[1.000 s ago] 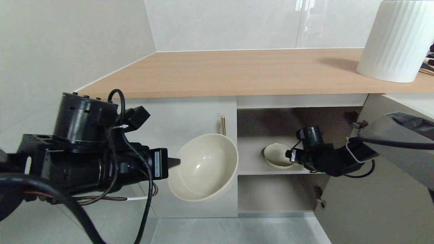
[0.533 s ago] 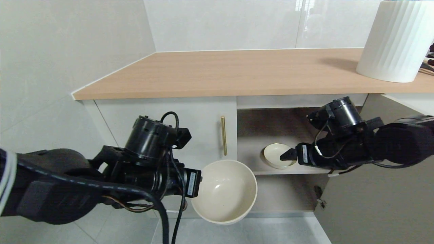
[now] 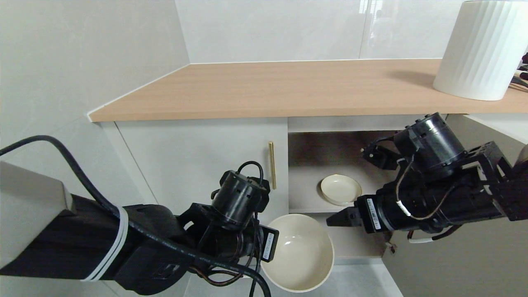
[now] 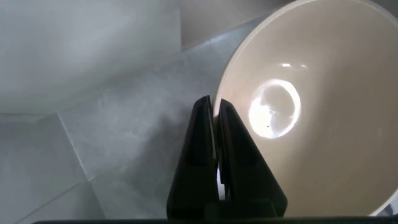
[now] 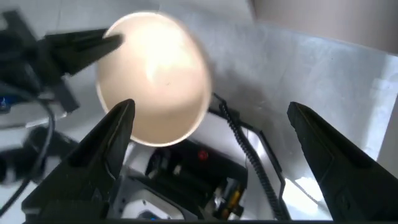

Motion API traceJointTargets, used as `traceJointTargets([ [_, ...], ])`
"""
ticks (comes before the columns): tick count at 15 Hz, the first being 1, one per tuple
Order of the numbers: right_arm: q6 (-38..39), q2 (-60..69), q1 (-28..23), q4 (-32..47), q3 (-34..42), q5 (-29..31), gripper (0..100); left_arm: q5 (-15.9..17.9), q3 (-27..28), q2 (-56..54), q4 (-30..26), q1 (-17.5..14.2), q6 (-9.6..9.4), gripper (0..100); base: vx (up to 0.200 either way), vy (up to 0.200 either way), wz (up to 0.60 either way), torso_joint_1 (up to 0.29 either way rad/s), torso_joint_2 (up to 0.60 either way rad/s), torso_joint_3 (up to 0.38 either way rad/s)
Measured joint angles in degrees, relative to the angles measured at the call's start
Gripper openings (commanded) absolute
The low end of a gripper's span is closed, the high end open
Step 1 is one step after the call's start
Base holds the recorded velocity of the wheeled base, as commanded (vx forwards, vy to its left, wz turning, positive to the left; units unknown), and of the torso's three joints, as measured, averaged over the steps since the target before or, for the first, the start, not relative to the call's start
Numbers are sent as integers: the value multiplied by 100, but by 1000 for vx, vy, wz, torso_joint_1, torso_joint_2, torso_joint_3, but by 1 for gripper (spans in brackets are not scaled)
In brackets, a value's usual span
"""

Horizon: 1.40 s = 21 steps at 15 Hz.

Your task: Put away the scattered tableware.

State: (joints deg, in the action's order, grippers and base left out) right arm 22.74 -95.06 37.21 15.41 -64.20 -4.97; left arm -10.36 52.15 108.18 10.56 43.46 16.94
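**Item 1. My left gripper** (image 4: 215,106): fingers drawn almost together and pinched on the rim of the bowl (image 3: 299,258), one inside the wall and one outside. It sits low in front of the cupboard (image 3: 313,148), at the foot of the closed door.

**Item 2. Bowl**: cream, deep, mouth turned upward. It hangs from the left gripper's tip outside the cupboard, just before the lower opening and above the floor.

**Item 3. My right gripper** (image 3: 336,218): fingers (image 5: 118,127) spread wide, nothing between them. It is in front of the cupboard's open side, about level with the shelf edge. Its tip points toward the bowl and is near the rim but not closed on it.

**Item 4. Dish** (image 3: 340,189): small, cream, lying flat on the shelf inside the cupboard, behind the right gripper and apart from it.

**Item 5. Handle** (image 3: 271,165): brass bar, upright on the closed door beside the opening.

**Item 6. Countertop** (image 3: 268,88): wood, on top of the cupboard. A white ribbed container (image 3: 482,49) stands on it toward the open side.
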Motion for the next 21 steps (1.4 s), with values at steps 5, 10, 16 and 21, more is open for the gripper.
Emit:
traceJointTargets([
  [5,-18,-649,190,-33,26,279,100,-17,-4,-27,57,127,108,0,0,0,0,0,0,0],
  [10,1,-1134,273,-88,-29,527,100,-72,-22,-143,60,161,122,0,0,0,0,0,0,0],
  [16,26,-1218,284,-217,-16,530,0,-69,-30,-83,61,161,130,0,0,0,0,0,0,0],
  [21,24,-1226,306,-228,-7,533,0,-63,-30,-60,72,166,134,0,0,0,0,0,0,0],
])
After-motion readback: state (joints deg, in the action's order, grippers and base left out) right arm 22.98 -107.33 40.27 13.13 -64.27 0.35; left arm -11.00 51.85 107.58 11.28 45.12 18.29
